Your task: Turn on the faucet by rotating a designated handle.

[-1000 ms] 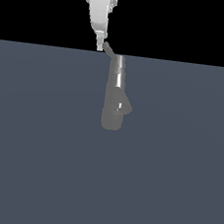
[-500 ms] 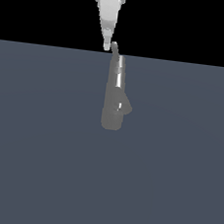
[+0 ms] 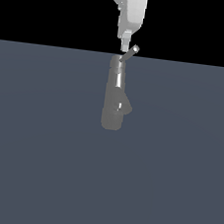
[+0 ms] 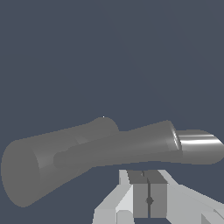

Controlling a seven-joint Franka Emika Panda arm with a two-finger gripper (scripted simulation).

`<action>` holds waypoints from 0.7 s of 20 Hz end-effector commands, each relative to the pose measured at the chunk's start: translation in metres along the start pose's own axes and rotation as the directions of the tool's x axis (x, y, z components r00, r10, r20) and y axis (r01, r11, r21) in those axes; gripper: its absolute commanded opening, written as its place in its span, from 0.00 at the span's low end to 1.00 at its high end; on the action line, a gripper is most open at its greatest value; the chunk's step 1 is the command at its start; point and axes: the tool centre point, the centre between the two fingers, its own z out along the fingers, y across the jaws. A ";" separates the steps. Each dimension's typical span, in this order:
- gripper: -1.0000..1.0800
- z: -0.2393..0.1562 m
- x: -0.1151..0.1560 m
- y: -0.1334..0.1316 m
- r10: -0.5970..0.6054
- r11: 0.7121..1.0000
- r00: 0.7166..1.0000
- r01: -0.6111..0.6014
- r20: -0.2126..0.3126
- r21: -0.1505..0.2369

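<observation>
The grey faucet (image 3: 115,99) stands on the dark floor, with its stubby spout (image 3: 128,107) towards the exterior view's right. Its thin handle (image 3: 130,53) sticks out of the top and slants up towards the exterior view's right. My white gripper (image 3: 125,47) comes down from above, its tip right against the handle's left side. In the wrist view the dull grey handle lies across the picture and a shiny part of the faucet shows behind its wide end. The gripper (image 4: 148,200) is shut, pads pressed together with nothing between them, just beside the handle.
A flat dark grey floor (image 3: 38,164) spreads around the faucet on all sides. Behind it the background is black.
My gripper has moved towards the exterior view's right. The handle has swung with it, from leaning up-left to leaning up-right.
</observation>
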 end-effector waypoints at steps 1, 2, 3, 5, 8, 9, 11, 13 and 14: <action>0.00 0.002 0.038 0.006 0.044 0.999 0.999 -0.044 -0.006 -0.004; 0.00 0.001 0.005 0.000 0.001 1.000 1.000 -0.001 0.000 -0.001; 0.00 0.002 0.009 -0.002 0.003 1.000 1.000 -0.003 0.000 -0.001; 0.00 0.004 0.017 -0.007 0.007 1.000 1.000 -0.007 -0.001 -0.001; 0.00 0.008 0.029 -0.013 0.012 1.000 1.000 -0.012 -0.002 -0.002; 0.00 0.009 0.033 -0.015 0.014 1.000 1.000 -0.014 -0.002 -0.002; 0.00 0.011 0.040 -0.020 0.017 1.000 1.000 -0.017 -0.002 -0.002; 0.00 0.013 0.048 -0.024 0.021 1.000 1.000 -0.021 -0.003 -0.003; 0.00 0.014 0.052 -0.026 0.022 1.000 1.000 -0.022 -0.003 -0.003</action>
